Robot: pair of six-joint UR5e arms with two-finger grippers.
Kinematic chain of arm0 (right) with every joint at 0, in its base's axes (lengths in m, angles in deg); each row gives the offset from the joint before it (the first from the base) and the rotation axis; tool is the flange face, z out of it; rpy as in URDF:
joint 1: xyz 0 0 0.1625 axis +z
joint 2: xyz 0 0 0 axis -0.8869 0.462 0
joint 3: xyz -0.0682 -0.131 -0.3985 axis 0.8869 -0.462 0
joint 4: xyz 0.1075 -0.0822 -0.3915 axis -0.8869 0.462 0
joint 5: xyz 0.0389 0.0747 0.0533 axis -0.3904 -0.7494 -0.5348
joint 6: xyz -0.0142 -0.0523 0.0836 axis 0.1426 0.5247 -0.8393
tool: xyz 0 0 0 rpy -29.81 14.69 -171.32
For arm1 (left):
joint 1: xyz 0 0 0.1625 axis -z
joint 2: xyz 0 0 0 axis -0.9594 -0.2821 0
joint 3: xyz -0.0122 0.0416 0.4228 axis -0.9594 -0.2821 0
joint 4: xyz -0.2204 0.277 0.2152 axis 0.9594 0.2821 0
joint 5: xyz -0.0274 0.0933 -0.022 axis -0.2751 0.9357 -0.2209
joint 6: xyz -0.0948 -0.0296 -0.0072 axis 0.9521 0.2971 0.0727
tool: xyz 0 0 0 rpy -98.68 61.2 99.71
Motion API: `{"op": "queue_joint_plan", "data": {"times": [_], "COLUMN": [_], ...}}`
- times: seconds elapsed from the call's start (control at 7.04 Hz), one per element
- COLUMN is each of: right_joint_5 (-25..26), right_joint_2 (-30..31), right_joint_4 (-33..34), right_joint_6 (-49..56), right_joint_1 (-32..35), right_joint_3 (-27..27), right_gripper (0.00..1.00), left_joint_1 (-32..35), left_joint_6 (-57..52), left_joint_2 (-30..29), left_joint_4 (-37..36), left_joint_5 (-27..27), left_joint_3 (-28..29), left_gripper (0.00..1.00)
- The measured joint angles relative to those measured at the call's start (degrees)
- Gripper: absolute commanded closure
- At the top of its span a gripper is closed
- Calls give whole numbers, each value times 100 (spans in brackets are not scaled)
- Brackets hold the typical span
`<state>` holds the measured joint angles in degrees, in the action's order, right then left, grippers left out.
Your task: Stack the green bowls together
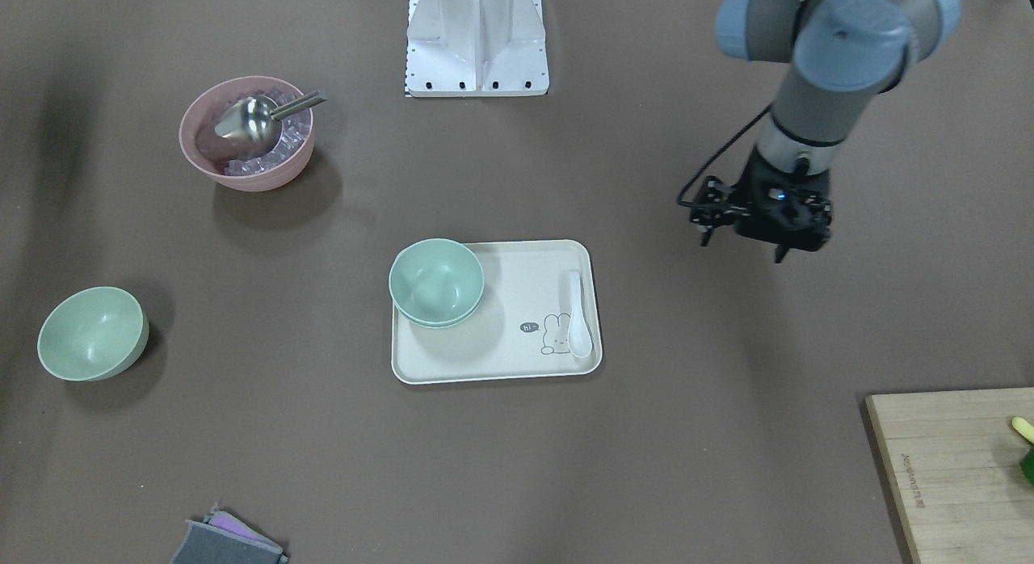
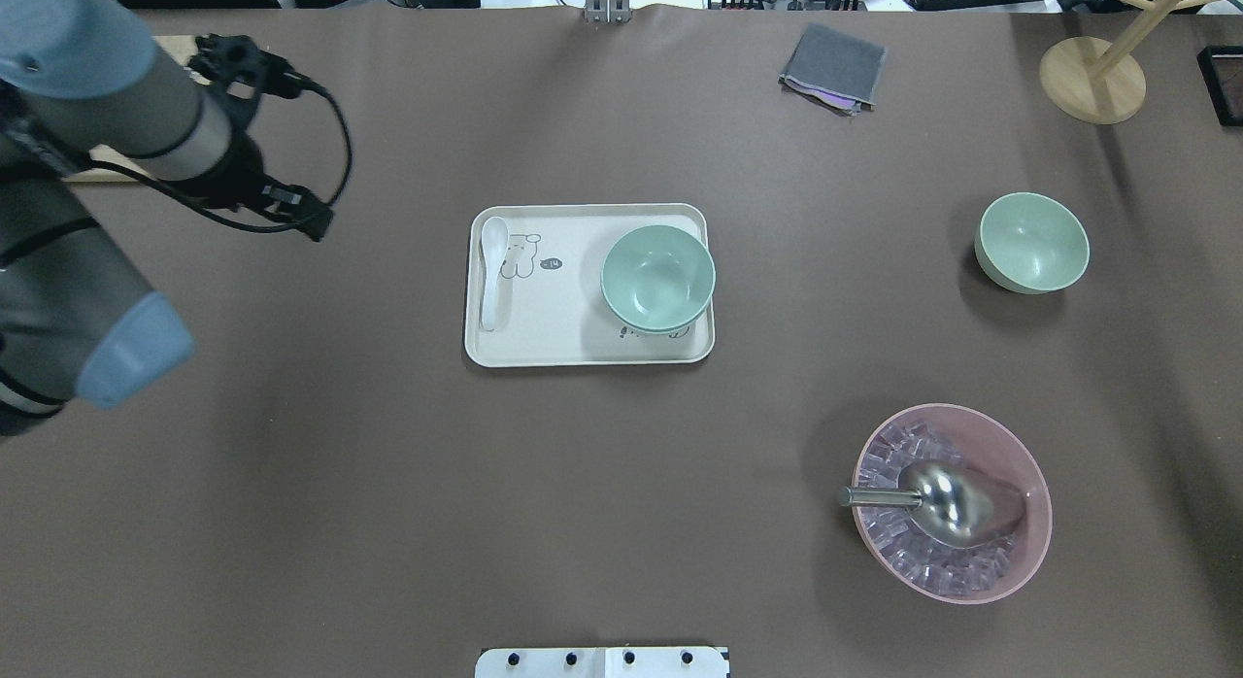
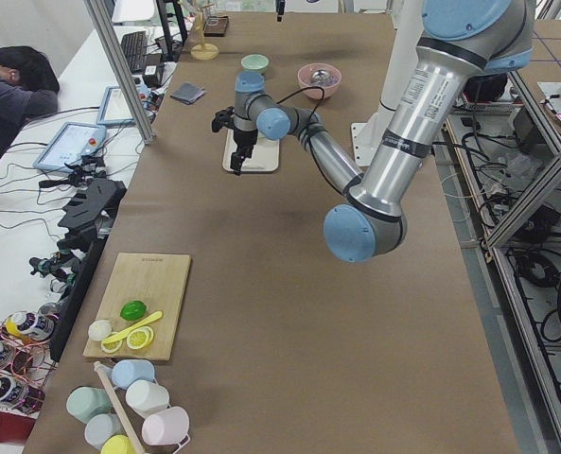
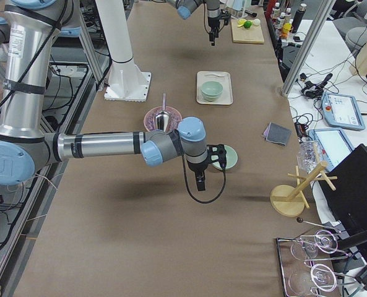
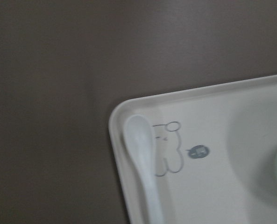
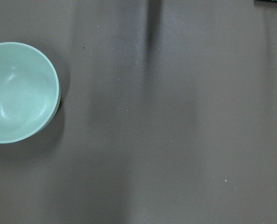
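Two green bowls (image 1: pixel 436 283) sit nested at one end of the cream tray (image 1: pixel 493 362); they also show in the overhead view (image 2: pixel 657 277). A third green bowl (image 1: pixel 91 333) stands alone on the brown table, also in the overhead view (image 2: pixel 1031 242) and at the left edge of the right wrist view (image 6: pixel 19 92). My left gripper (image 1: pixel 779 253) hangs above bare table beside the tray's spoon end; it is open. My right gripper (image 4: pixel 199 182) shows only in the exterior right view, next to the lone bowl; it is open.
A pink bowl (image 2: pixel 952 503) with ice cubes and a metal scoop stands near the lone bowl. A white spoon (image 1: pixel 577 313) lies on the tray. A wooden board (image 1: pixel 953 467), a folded grey cloth (image 2: pixel 833 68) and a wooden stand (image 2: pixel 1092 76) sit at the table's edges.
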<state>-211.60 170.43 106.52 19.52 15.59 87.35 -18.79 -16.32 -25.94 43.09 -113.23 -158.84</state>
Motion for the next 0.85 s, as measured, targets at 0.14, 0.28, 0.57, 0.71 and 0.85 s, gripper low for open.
{"op": "queue_joint_plan", "data": {"times": [0.14, 0.28, 0.57, 0.71, 0.85], "right_joint_5": [7, 10, 14, 28, 52], "right_joint_2": [-119, -366, -1015, -1314, -1546], "right_joint_4": [4, 7, 5, 4, 2], "right_joint_6": [-4, -10, -43, -113, -327], "right_joint_1": [-4, -8, -60, -178, -364], "right_joint_3": [-131, -394, -1110, -1385, -1539], "right_gripper": [3, 3, 4, 4, 4], "left_joint_1": [846, 1781, 3051, 3351, 3479], "left_joint_6": [-1417, -2900, -4833, -5241, -5411], "left_joint_2": [517, 866, 1179, 1257, 1348], "left_joint_4": [-51, -81, -38, -31, -28], "left_joint_5": [-481, -1002, -1400, -1221, -1000], "left_joint_3": [52, 430, 1391, 1599, 1689], "left_gripper": [1, 1, 1, 1, 1]}}
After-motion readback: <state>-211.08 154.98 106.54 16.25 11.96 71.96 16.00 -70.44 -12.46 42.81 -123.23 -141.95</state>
